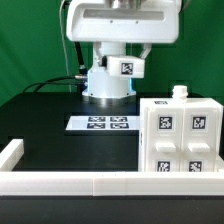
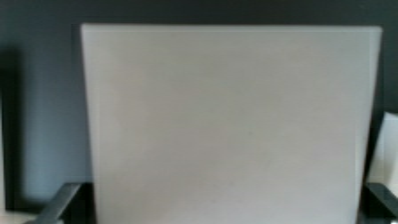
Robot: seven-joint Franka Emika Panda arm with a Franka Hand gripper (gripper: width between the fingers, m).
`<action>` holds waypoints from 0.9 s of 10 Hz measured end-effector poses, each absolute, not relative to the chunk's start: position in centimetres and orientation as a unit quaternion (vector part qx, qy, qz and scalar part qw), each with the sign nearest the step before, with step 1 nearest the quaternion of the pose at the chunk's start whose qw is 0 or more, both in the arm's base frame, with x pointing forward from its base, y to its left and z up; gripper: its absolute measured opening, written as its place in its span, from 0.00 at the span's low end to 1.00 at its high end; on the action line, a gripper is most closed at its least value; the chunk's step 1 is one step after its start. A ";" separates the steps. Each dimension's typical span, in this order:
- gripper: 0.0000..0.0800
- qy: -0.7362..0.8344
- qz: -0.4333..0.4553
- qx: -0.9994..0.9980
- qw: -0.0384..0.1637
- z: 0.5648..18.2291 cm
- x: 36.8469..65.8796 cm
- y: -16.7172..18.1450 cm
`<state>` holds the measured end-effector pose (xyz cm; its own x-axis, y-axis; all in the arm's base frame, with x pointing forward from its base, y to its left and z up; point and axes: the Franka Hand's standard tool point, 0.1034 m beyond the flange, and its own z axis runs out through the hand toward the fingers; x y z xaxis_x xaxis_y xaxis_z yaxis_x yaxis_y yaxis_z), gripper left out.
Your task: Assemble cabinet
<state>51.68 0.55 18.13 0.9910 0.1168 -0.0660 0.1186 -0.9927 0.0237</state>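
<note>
My claw (image 2: 222,203) is spread wide. In the wrist view its dark fingertips (image 2: 64,200) sit at either side of a blurred white flat face (image 2: 222,110), and I cannot tell whether that face belongs to the cabinet. The cabinet (image 1: 178,140) stands upright on the table (image 1: 45,120) at the exterior view's right, beside the marker board (image 1: 103,123) and behind the front border rail (image 1: 60,182). I judge the grasp is made, with the white object most likely held already. Next I need to keep my hold on it.
</note>
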 end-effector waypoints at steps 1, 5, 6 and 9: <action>0.70 0.068 -0.031 0.997 0.007 18.7 53.6 1.1; 0.70 0.119 -0.013 0.993 0.010 20.7 58.9 2.5; 0.70 0.119 -0.014 0.993 0.010 20.5 58.8 2.5; 0.70 0.119 -0.013 0.993 0.010 20.2 58.7 2.6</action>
<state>58.75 2.58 20.21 0.9711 0.2370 -0.0278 0.2375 -0.9712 0.0171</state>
